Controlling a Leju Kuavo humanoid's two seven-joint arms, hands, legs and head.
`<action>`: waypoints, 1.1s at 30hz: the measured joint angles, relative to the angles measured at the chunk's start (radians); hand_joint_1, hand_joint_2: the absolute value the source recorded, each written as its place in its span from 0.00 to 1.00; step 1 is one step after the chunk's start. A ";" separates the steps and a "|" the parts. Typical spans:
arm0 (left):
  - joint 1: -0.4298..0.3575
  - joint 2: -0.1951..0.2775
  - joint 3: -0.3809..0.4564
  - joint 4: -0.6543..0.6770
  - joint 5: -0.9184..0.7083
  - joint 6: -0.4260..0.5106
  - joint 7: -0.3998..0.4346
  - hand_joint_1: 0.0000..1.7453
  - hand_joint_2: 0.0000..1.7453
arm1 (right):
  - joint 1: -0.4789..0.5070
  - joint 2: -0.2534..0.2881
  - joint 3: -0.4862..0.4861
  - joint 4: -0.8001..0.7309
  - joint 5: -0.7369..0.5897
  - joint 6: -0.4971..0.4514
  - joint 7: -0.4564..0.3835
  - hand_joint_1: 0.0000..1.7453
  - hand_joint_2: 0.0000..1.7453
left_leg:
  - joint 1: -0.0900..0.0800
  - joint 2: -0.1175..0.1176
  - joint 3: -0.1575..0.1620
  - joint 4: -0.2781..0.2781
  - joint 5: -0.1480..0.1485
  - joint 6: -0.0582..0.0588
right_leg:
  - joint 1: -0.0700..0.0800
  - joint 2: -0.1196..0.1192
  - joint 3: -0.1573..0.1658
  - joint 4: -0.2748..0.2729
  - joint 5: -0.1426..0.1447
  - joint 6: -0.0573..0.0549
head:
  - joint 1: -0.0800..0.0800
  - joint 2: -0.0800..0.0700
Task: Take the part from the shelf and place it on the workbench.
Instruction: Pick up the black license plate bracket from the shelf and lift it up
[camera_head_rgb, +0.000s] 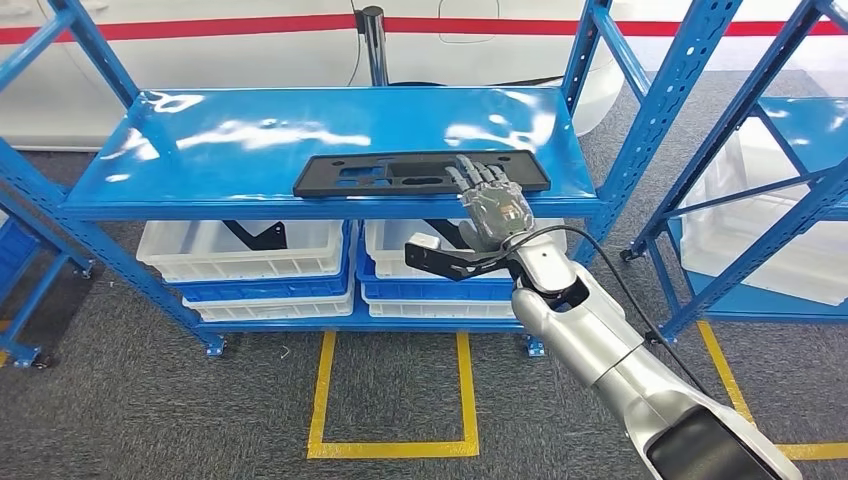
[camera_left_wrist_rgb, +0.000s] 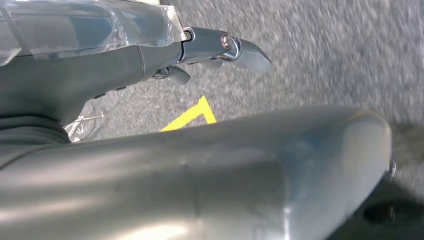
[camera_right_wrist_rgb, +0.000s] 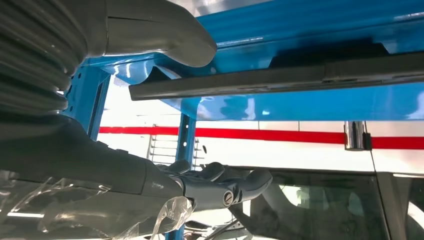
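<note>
Now the flat black rectangular plastic part (camera_head_rgb: 420, 172) with cut-outs lies along the front edge of the glossy blue metal shelf (camera_head_rgb: 250, 140), toward its right end, and the right hand (camera_head_rgb: 490, 198) reaches over that edge with its fingers (camera_head_rgb: 478, 176) spread flat above the part's right portion, though I cannot tell whether they touch it. In the right wrist view the thumb (camera_right_wrist_rgb: 160, 32) sits on one side of the part's thin edge (camera_right_wrist_rgb: 280, 76) and the fingers on the other, apart, not pinching it. The left hand (camera_left_wrist_rgb: 150, 55) hangs over grey carpet (camera_left_wrist_rgb: 325, 50) with a yellow tape mark (camera_left_wrist_rgb: 192, 116), fingers slightly curled, holding nothing.
</note>
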 joint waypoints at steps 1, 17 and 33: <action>0.001 0.000 0.000 0.000 0.000 0.000 0.000 0.00 0.00 | 0.003 -0.002 0.000 0.000 0.000 0.000 0.000 0.00 1.00 | 0.000 0.000 0.003 0.000 -0.003 0.002 | 0.000 0.000 -0.033 0.052 -0.009 0.001 | 0.000 0.000; 0.005 0.000 0.001 0.000 0.000 -0.005 0.000 0.00 0.00 | 0.002 -0.003 0.002 0.004 0.000 0.002 0.002 0.00 1.00 | 0.000 -0.002 -0.145 0.334 -0.164 -0.056 | 0.002 -0.002 0.104 -0.275 0.158 -0.060 | 0.000 0.000; 0.009 0.002 0.008 0.000 0.000 -0.005 0.000 0.00 0.00 | 0.005 0.000 0.007 0.073 -0.017 0.069 -0.001 0.00 1.00 | 0.000 -0.003 0.011 0.001 -0.012 0.002 | 0.001 0.000 -0.059 0.070 0.009 -0.002 | 0.000 0.000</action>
